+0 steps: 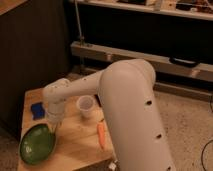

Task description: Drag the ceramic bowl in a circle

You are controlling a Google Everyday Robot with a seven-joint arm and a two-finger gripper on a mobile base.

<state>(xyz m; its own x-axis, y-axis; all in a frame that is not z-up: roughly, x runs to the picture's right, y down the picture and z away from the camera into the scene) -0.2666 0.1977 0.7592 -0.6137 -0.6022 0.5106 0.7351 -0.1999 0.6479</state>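
The ceramic bowl (36, 145), a wide shallow glossy green dish, is held tilted over the front left corner of the wooden table (80, 145). My gripper (52, 128) comes down from the white arm onto the bowl's upper right rim. It is shut there, pinching the rim. The wrist hides the fingertips' exact hold.
A small translucent cup (86, 106) stands just right of the gripper. An orange carrot (101, 135) lies in front of the cup, and a blue block (36, 110) sits at the table's left edge behind the bowl. My bulky white arm covers the table's right side.
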